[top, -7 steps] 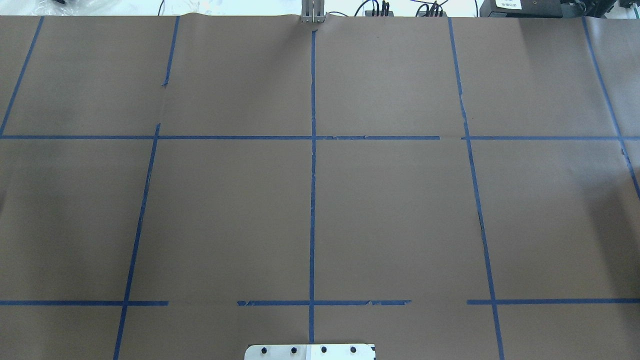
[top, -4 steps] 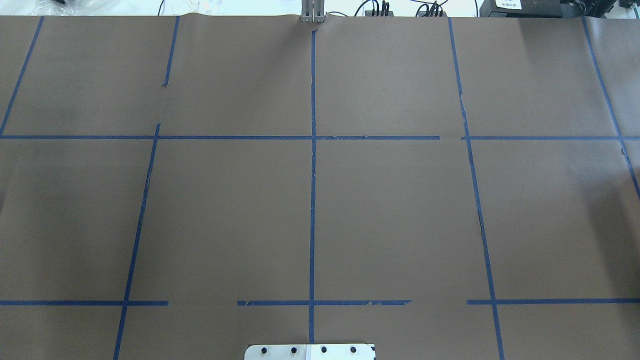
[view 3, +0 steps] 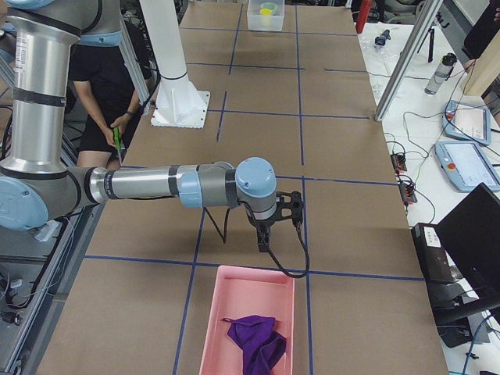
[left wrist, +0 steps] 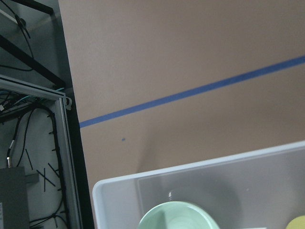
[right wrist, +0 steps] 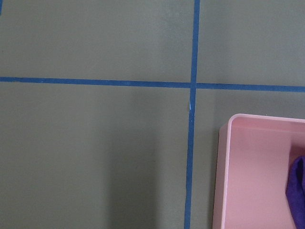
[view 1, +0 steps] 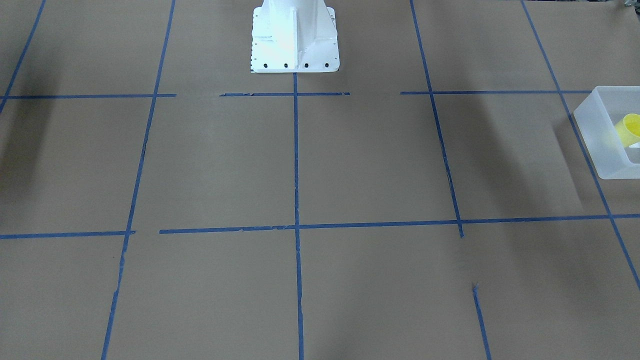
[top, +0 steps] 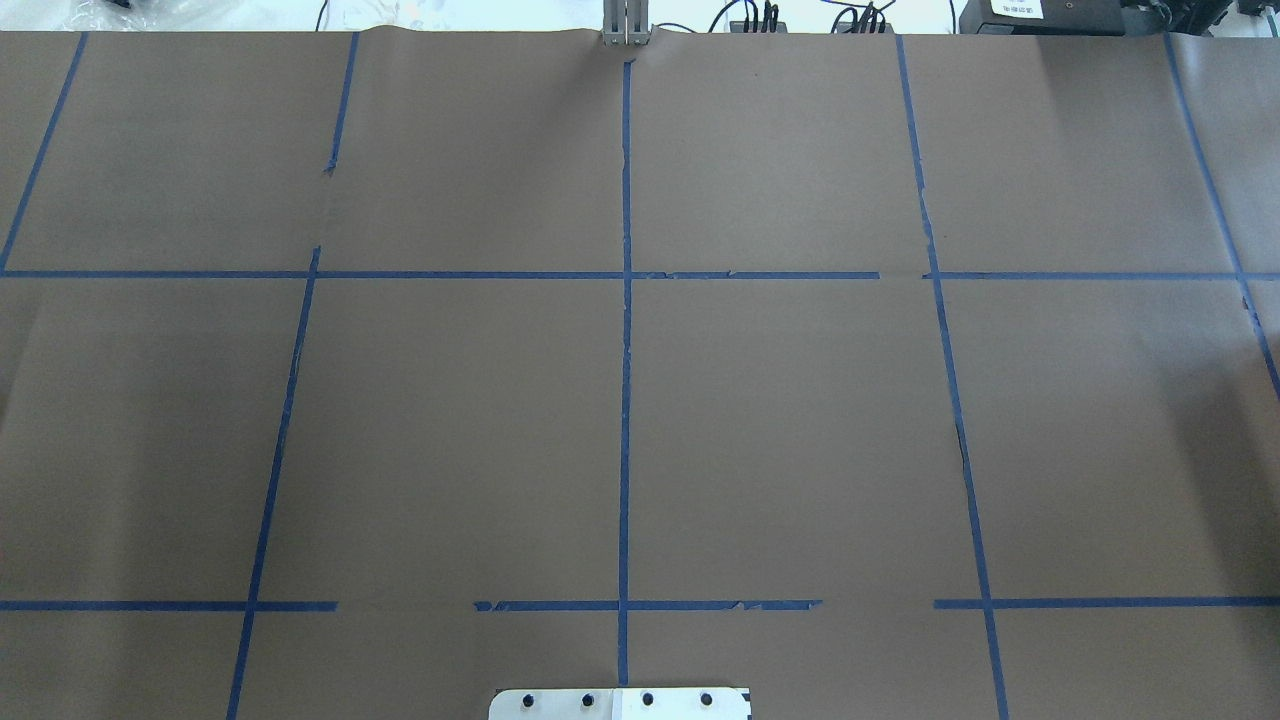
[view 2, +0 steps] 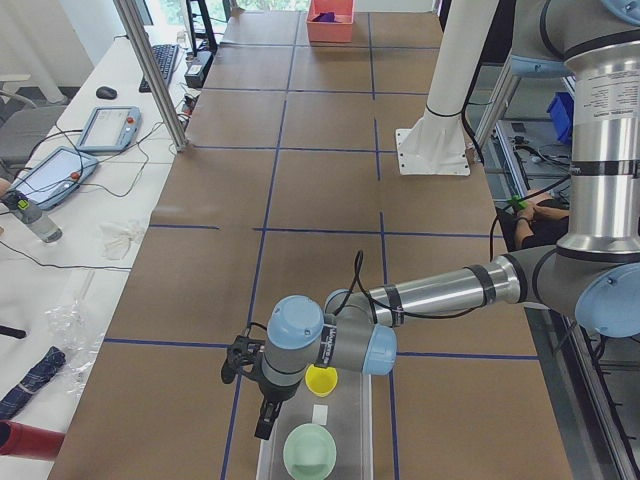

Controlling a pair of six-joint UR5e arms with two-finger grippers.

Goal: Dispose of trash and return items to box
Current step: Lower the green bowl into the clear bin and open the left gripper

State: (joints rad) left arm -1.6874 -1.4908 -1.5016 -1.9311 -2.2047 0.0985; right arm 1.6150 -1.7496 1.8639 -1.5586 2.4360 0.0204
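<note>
The frosted white box stands at the table's left end. It holds the yellow cup and a pale green bowl. The front-facing view shows the box and the cup at its right edge. In the left wrist view the box rim, the bowl and a bit of the cup show. My left gripper hangs over the box's outer edge; I cannot tell if it is open. My right gripper hangs just short of a pink bin; I cannot tell its state.
The pink bin at the table's right end holds a purple cloth; both show in the right wrist view, bin and cloth. The white robot base stands mid-table at the robot's side. Operators' gear lies beyond the far edge.
</note>
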